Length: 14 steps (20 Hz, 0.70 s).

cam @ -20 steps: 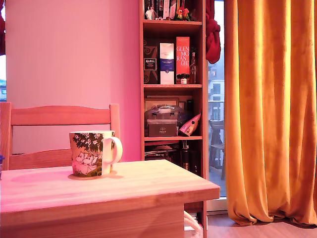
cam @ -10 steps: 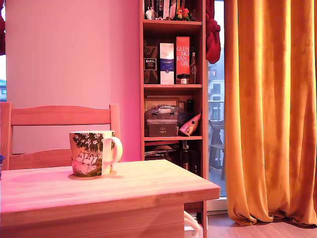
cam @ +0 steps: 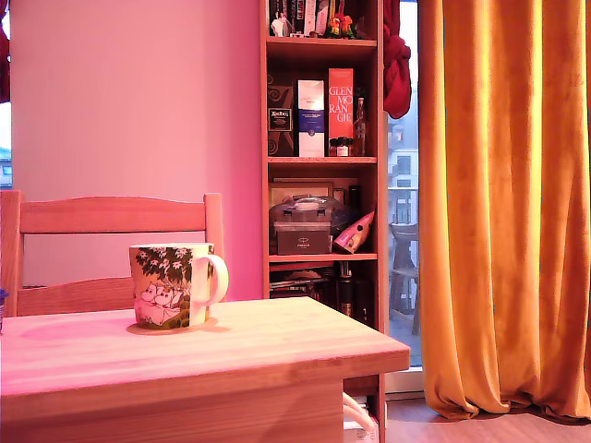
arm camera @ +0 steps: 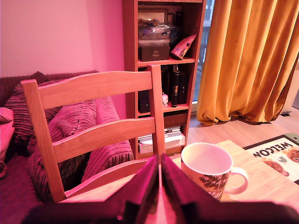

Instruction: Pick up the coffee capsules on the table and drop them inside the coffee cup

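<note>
Wrist view shows the gripper [arm camera: 160, 164] with jaws pressed together, apparently empty, well above the coffee cup [arm camera: 208, 173], no capsule in sight.

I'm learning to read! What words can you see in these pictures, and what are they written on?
"GLEN MO RAN GIE" on the red box on the bookshelf.
"WELCON", cut off at the edge, on the floor mat.
The blue-and-white box and dark box have labels too small to read.
</note>
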Motion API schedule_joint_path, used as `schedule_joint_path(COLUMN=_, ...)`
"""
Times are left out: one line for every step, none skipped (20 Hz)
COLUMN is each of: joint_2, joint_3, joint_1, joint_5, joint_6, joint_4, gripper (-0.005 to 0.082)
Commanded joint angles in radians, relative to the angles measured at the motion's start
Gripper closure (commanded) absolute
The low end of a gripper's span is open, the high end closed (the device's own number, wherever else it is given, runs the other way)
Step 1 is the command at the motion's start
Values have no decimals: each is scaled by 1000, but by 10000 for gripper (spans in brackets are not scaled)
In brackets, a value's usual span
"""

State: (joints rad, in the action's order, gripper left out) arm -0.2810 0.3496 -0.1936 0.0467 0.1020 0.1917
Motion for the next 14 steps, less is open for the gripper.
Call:
schedule_joint_path(joint_2=6, joint_3=-16, joint_1=2, joint_5=-1, joint_6=-4, joint_4=-6, gripper=793)
schedule_joint_path(joint_2=6, joint_3=-16, joint_1=2, joint_5=-1, joint_6=-4, joint_4=-6, gripper=793)
schedule_joint_path(joint_2=6, joint_3=-16, joint_1=2, joint_5=-1, joint_6=-4, joint_4=-6, gripper=792)
schedule_joint_path(joint_2=6, joint_3=-16, joint_1=2, joint_5=-1, joint_6=-4, joint_4=-6, gripper=793)
schedule_joint_path(joint_2=6, joint_3=-16, joint_1=2, joint_5=-1, joint_6=-4, joint_4=-6, gripper=792)
schedule_joint_path(joint_2=6, joint_3=-16, joint_1=2, joint_5=-1, joint_6=-4, joint_4=-6, gripper=793)
schedule_joint_path(joint_2=6, joint_3=-16, joint_1=2, joint_5=0, joint_6=0, joint_4=-6, gripper=793)
schedule_joint_path(joint_2=6, joint_3=-16, joint_1=2, joint_5=13, joint_6=4, joint_4=-7, gripper=793)
schedule_joint_path(joint_2=1, joint_3=-17, joint_1=2, joint_5=14, joint_6=2, joint_4=-10, gripper=793)
schedule_joint_path(joint_2=-18, joint_3=-17, joint_1=2, joint_5=19, joint_6=3, joint_4=-17, gripper=793)
schedule_joint_path(joint_2=-33, joint_3=-17, joint_1=2, joint_5=24, joint_6=3, joint_4=-29, gripper=792)
schedule_joint_path(joint_2=-51, joint_3=-17, joint_1=2, joint_5=24, joint_6=1, joint_4=-51, gripper=793)
schedule_joint_path(joint_2=-76, joint_3=-19, joint_1=2, joint_5=24, joint_6=-6, joint_4=-75, gripper=793)
schedule_joint_path(joint_2=-99, joint_3=-29, joint_1=2, joint_5=26, joint_6=-9, joint_4=-131, gripper=793)
